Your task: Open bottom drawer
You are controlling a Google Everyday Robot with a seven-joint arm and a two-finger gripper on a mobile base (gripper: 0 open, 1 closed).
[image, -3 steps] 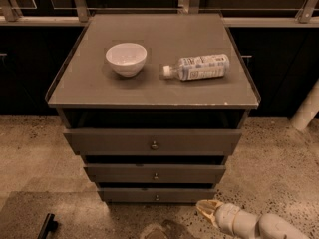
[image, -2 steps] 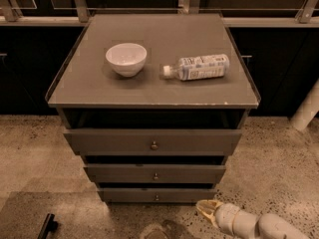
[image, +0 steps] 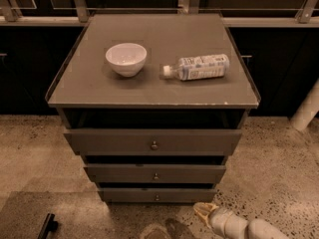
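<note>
The bottom drawer (image: pixel 156 195) is the lowest and slimmest of three grey-brown drawer fronts in the cabinet, with a tiny round metal knob (image: pixel 157 198) at its centre. It sits nearly flush under the middle drawer (image: pixel 155 174). The tall top drawer (image: pixel 153 142) is above that. My gripper (image: pixel 203 212) is at the lower right on a white arm, low over the floor, just right of and in front of the bottom drawer, apart from the knob.
On the cabinet top (image: pixel 89 83) stand a white bowl (image: pixel 126 59) and a plastic bottle (image: pixel 197 67) lying on its side. Dark cabinets and a metal rail run behind. A white post (image: pixel 306 108) stands at the right. A dark mat (image: pixel 50 213) lies on the speckled floor.
</note>
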